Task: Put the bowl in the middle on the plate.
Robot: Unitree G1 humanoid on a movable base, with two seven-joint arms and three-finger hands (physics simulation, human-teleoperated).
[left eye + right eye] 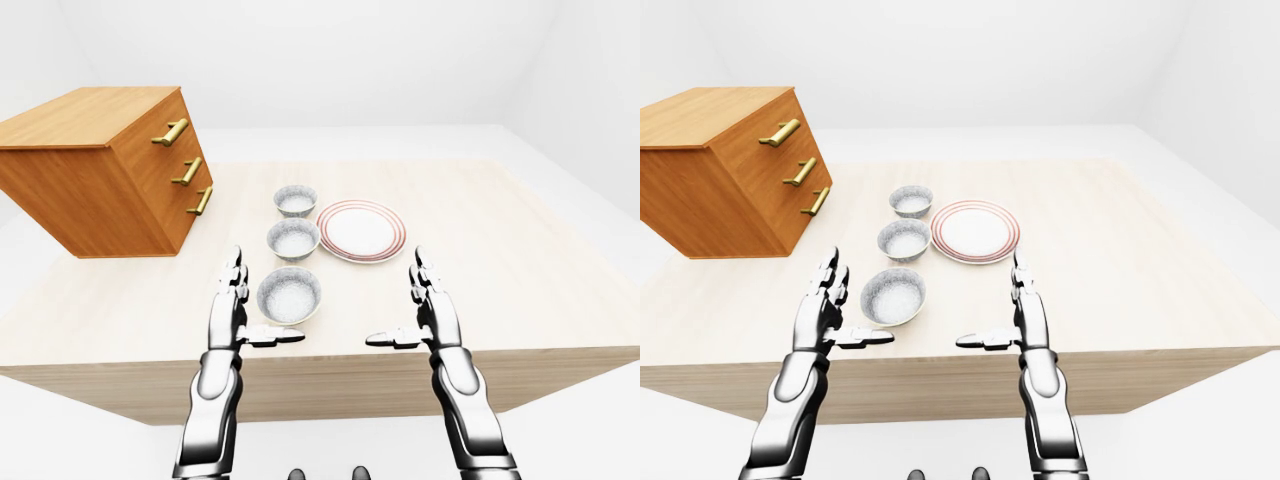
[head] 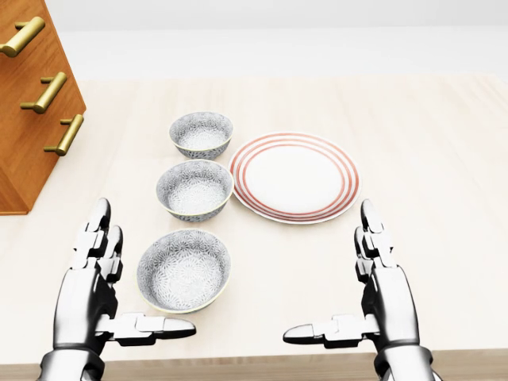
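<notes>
So, the middle bowl (image 2: 194,189) is the one I want. It sits just to the left of the plate (image 2: 294,176) in the head view, very close to its rim, maybe touching; I cannot tell. Another bowl (image 2: 202,133) sits above the plate's left edge, and a third bowl (image 2: 183,269) sits lower, down and left of the plate.

I think the middle bowl is hard and stiff, like a real dish. It looks small and not too heavy. Its sides look smooth, so it may slip, and it could break or tip if I drop it. The best place to hold it is the rim, with one finger inside and the others outside. I would take the side away from the plate, so I do not bump the plate or the other two bowls.

My left robot hand (image 2: 107,294) is open and holds nothing. It is down and left of the plate, beside the lowest bowl. My right robot hand (image 2: 369,290) is open and empty too, just below the plate.

The worktop (image 2: 444,159) is pale wood, flat and smooth. A wooden drawer box (image 1: 100,170) with gold handles stands far left of the plate. The room around is plain white.
</notes>
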